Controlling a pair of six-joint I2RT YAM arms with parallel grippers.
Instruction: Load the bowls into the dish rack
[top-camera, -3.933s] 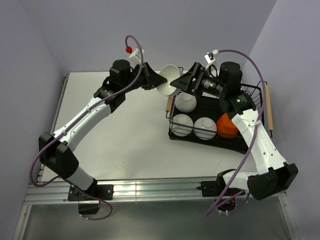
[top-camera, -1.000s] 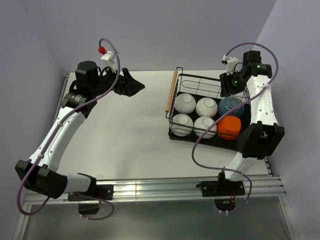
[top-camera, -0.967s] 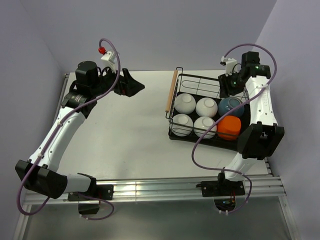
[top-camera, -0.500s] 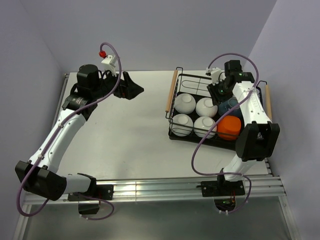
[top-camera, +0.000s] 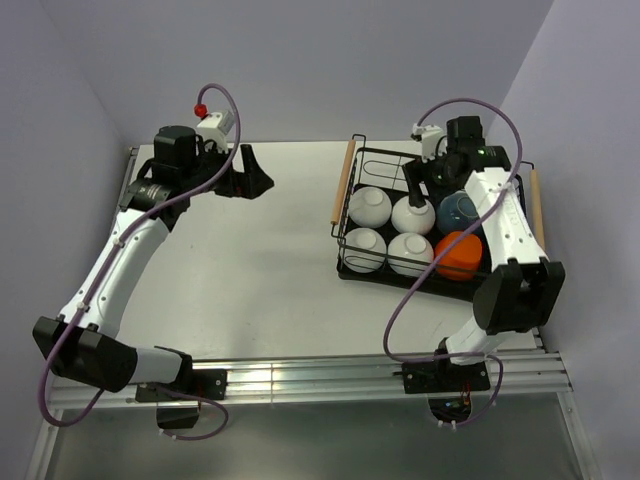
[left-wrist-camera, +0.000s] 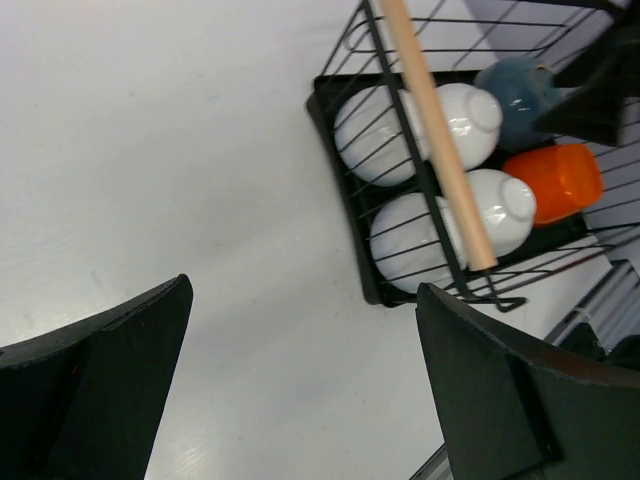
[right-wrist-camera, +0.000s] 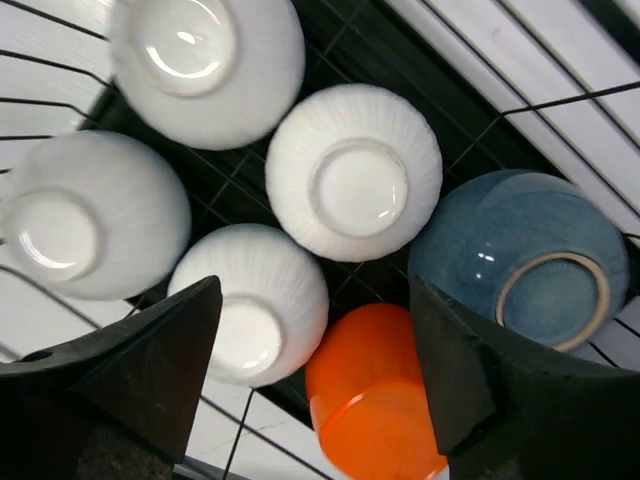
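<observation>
1. Six bowls (top-camera: 412, 214) are all sitting in the dish rack (top-camera: 381, 160), which is on the right side of the table (top-camera: 260, 270).
2. From above they're in two rows of three. The far row goes white, white, then the dark blue bowl (top-camera: 460, 211) on the right. The near row goes white, white, then the orange bowl (top-camera: 456, 255) on the right.
3. In the right wrist view the four white bowls (right-wrist-camera: 353, 185) and the blue one show their foot rings to the camera, so they're bottoms-up. The orange one is bottom-up too.
4. The right gripper (top-camera: 413, 188) hangs over the far part of the rack. Its fingers (right-wrist-camera: 150, 370) are spread wide and have hold of nothing. The bowls are below them with no contact, and one white bowl and the orange one show in the gap.
5. The left gripper (top-camera: 255, 172) is over the far left of the table, well apart from the rack. Its fingers (left-wrist-camera: 100, 390) are wide apart too, with only bare table between them. The rack and its wooden handle (left-wrist-camera: 435, 130) show up beyond the fingertips.
</observation>
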